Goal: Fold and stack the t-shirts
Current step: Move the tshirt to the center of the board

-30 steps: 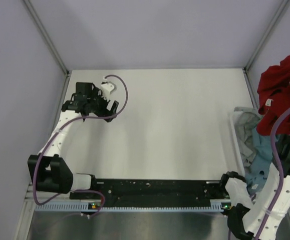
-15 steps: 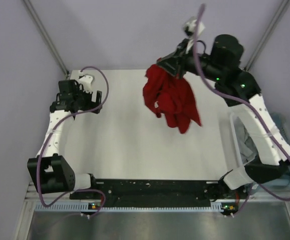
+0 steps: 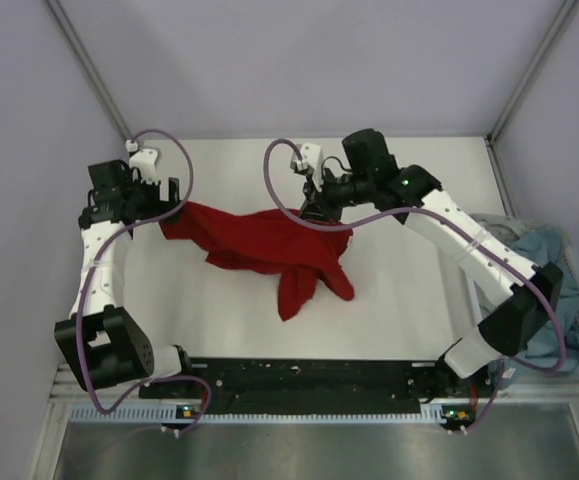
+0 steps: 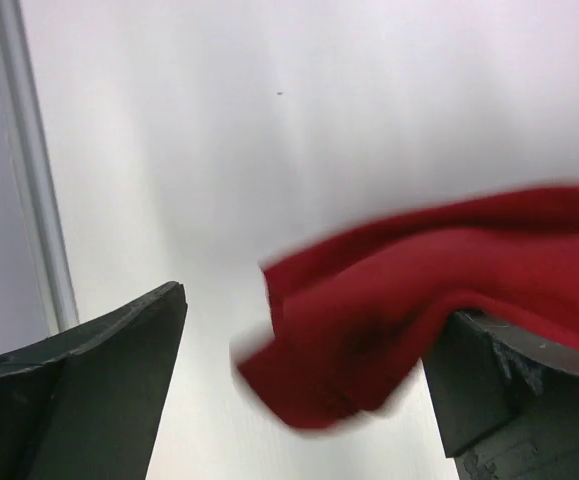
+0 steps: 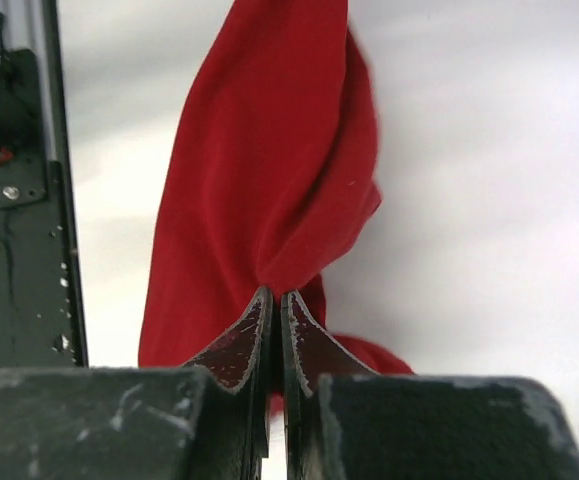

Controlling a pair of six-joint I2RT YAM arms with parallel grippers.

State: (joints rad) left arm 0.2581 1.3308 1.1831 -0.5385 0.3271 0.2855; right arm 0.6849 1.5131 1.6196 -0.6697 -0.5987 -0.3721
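right gripper [image 5: 274, 295] was pinched shut on a bunch of the red t-shirt [image 3: 269, 245]. in its wrist view the two fingers met with cloth squeezed between them and the rest of the shirt trailing away over the white table [image 3: 409, 300]. left gripper [image 4: 309, 310] was spread as wide as it goes. a blurry red corner of the shirt sat between its fingers, but nothing was clamped yet.

what changed: a second back the right arm was way off at the right edge with the red shirt up over the pile. half a second back the shirt was dangling in the air over the far middle of the table. at this point it was still in the air, hanging in a rumpled band from the left gripper across to the right one, with a tail flopping toward the near side. the left arm had only shifted a bit along the left side, jaws wide the whole time.

so i'd say the fetch was done and the spreading out had barely started: no fold made, nothing stacked. the teal-blue t-shirt [image 3: 549, 250] was heaped off the right edge, well apart from the red one. couldn't really pick out the grey one.
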